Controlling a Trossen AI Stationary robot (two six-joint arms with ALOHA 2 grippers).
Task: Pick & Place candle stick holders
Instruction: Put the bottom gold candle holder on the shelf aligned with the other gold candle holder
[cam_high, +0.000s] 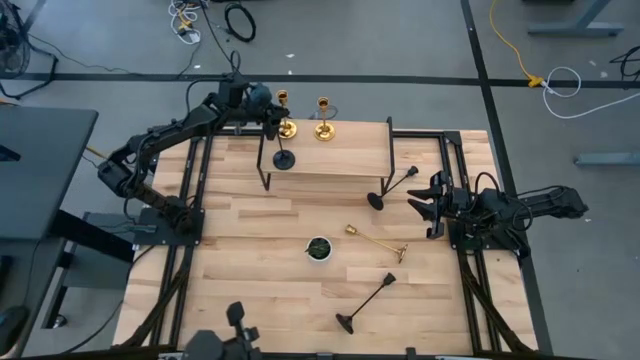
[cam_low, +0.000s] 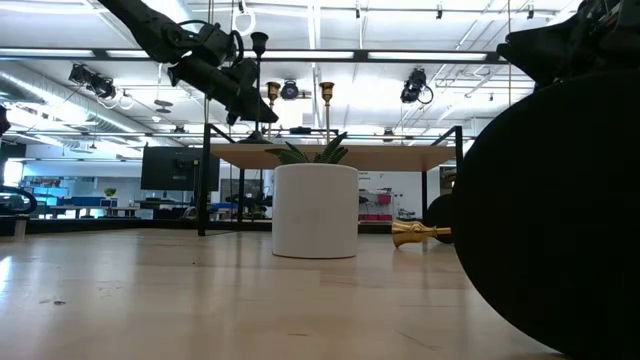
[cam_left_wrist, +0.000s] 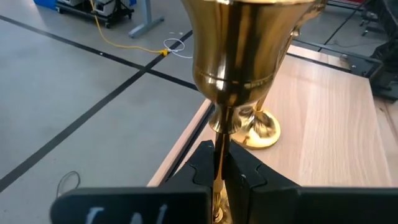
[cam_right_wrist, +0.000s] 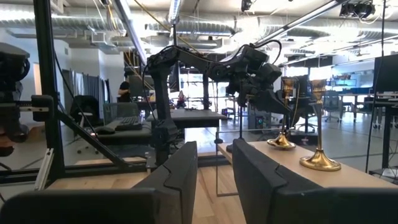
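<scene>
Right up against the left wrist camera is a gold candle holder (cam_left_wrist: 236, 56), its thin stem pinched between the left gripper (cam_left_wrist: 219, 171) fingers, so those jaws are pressed onto it; from above that left gripper (cam_high: 272, 116) sits at the far left corner of the raised wooden shelf (cam_high: 350, 150), with the held gold holder (cam_high: 283, 113) standing upright there; a second gold holder (cam_high: 323, 119) stands just beside it on the same far edge, and a black holder (cam_high: 284, 150) stands upright near the shelf's left end; a third gold one (cam_high: 376, 241) lies flat on the table (cam_high: 250, 270) right of the small white bowl (cam_high: 318, 248); one black holder (cam_high: 392, 187) lies on its side by the shelf's right leg, another black one (cam_high: 366, 302) lies on its side nearer the front edge; the right gripper (cam_high: 428, 207) waits at the table's right side, jaws spread with nothing in them.
</scene>
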